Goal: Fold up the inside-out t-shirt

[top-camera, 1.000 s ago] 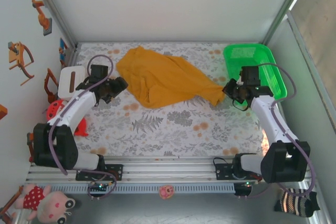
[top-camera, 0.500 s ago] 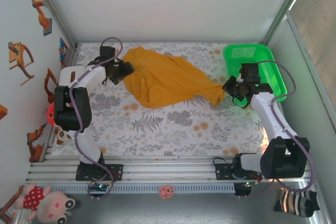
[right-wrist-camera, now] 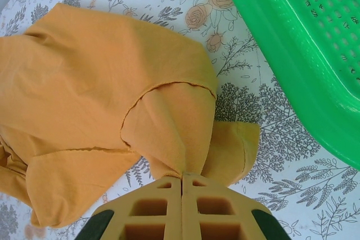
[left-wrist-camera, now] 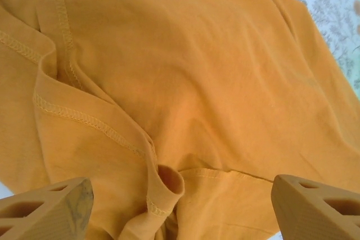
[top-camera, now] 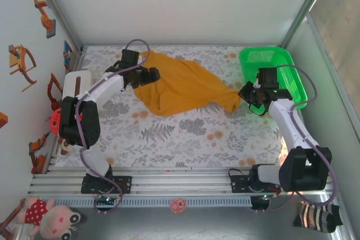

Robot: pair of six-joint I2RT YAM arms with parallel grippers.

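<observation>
And here's the t-shirt (top-camera: 180, 85), mustard yellow, lying rumpled across the far half of the flowered table (top-camera: 185, 139), stretched from the back left over toward the right. The left gripper (top-camera: 153, 75) is over the t-shirt's left end, near the back edge. From its wrist camera the two fingers (left-wrist-camera: 48, 209) stand wide apart, with nothing clamped between them and just cloth spread below. Stitched seams face up there, and a hem curls into a small roll right under the gap. Whether the fingertips actually touch the fabric, can't tell.

Over on the right, the right gripper (top-camera: 246, 95) sits at the t-shirt's narrow right tip, just beside the green basket (top-camera: 281, 63). The wrist view there is clear: fingers pressed together with a fold of yellow cloth pinched between them. The fabric gathers in toward the tips, and a loose flap lies just to the right of the pinch. The basket stands at the back right corner of the table, close to that tip but apart from it, and the t-shirt lies wholly outside it, on the flowered surface
</observation>
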